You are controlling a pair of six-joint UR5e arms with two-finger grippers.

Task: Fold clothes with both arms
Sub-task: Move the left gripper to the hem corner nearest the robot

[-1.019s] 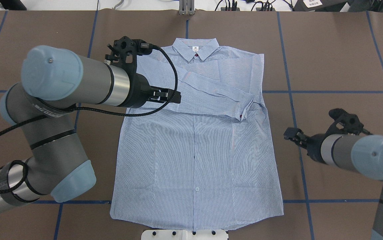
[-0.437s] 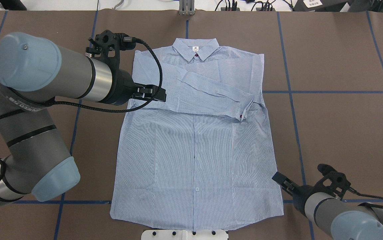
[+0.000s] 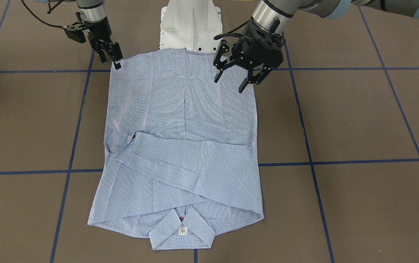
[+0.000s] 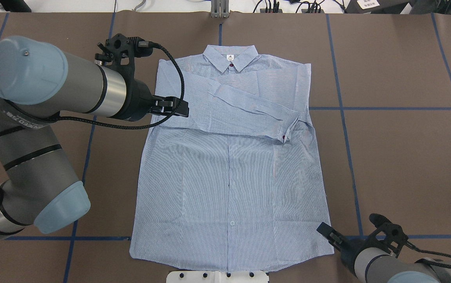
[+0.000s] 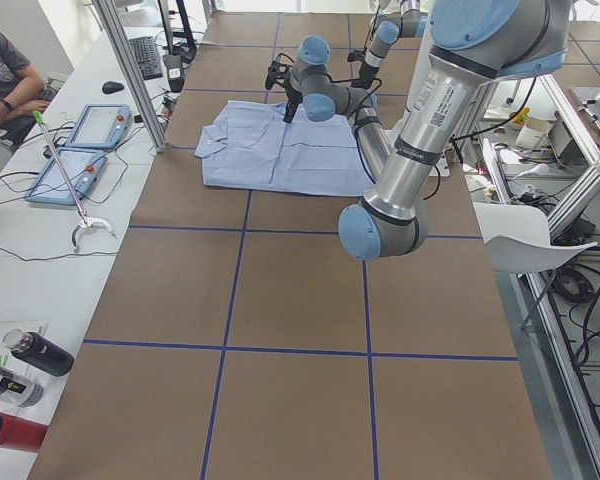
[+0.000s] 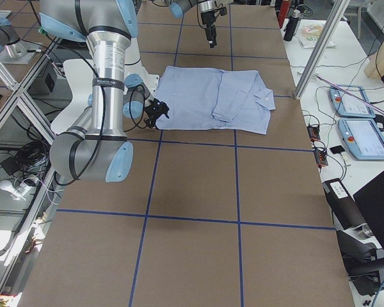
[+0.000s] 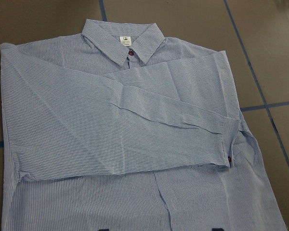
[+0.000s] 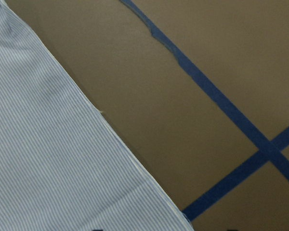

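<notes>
The light blue striped shirt (image 4: 229, 177) lies flat on the brown table, collar at the far side, hem toward me. Both sleeves are folded across the chest (image 3: 180, 171). My left gripper (image 4: 182, 109) is open and empty. It hovers over the shirt's left side beside the folded sleeve, and its spread fingers show in the front view (image 3: 229, 84). My right gripper (image 4: 321, 230) is open and empty, low at the hem's right corner (image 3: 114, 60). The right wrist view shows the shirt's side edge. The left wrist view shows the collar and folded sleeves (image 7: 135, 120).
Blue tape lines (image 4: 343, 108) cross the brown table top. The white pedestal base (image 4: 217, 276) sits at the near edge behind the hem. A side desk with tablets (image 5: 80, 150), bottles (image 5: 30, 355) and a seated person (image 5: 0, 70) lies beyond the far edge.
My right arm has swung from beside the shirt's middle down to the hem's right corner. My left gripper has drawn back leftward from over the sleeve toward the shirt's left edge.
</notes>
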